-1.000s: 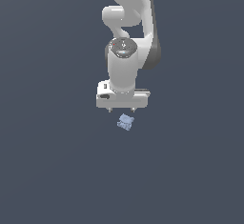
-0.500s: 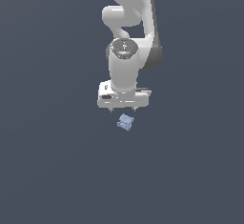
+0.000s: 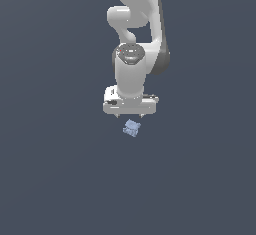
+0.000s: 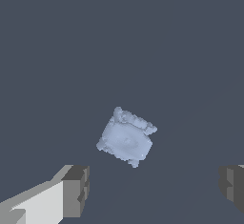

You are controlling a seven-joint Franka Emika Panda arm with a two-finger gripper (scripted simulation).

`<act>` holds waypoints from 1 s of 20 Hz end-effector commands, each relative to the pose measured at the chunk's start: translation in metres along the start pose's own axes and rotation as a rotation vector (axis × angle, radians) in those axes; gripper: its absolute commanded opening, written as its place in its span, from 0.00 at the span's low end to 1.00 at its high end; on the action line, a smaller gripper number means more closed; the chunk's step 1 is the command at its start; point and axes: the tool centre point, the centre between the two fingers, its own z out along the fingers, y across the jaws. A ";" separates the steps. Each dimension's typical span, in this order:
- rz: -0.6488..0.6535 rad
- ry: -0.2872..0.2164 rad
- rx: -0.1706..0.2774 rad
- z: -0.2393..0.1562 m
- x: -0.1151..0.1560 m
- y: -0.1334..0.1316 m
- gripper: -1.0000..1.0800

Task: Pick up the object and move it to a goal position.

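Over the plain dark floor, the white gripper [image 3: 129,115], fingers spread and empty, is sinking toward the small pale-blue bumpy lump [image 3: 131,128], probably nearing the grasp.

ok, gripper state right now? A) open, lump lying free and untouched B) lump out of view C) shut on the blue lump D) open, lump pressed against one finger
A: in the wrist view the fingers stand wide apart and the pale blue lump lies clear of both; the exterior view shows the gripper above it.

Object [image 4: 126,138] matt, rough-edged; claw [image 3: 129,115] smooth glossy white, pads [image 4: 76,190] matt grey.
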 end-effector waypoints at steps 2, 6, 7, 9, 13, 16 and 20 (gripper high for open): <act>0.049 0.003 0.002 0.007 0.000 -0.002 0.96; 0.127 0.007 0.004 0.018 -0.001 -0.004 0.96; 0.150 0.008 0.005 0.021 -0.001 -0.005 0.96; 0.200 0.011 0.006 0.028 -0.002 -0.007 0.96; 0.298 0.017 0.008 0.041 -0.003 -0.009 0.96; 0.358 0.020 0.009 0.049 -0.004 -0.011 0.96; 0.419 0.024 0.010 0.057 -0.005 -0.012 0.96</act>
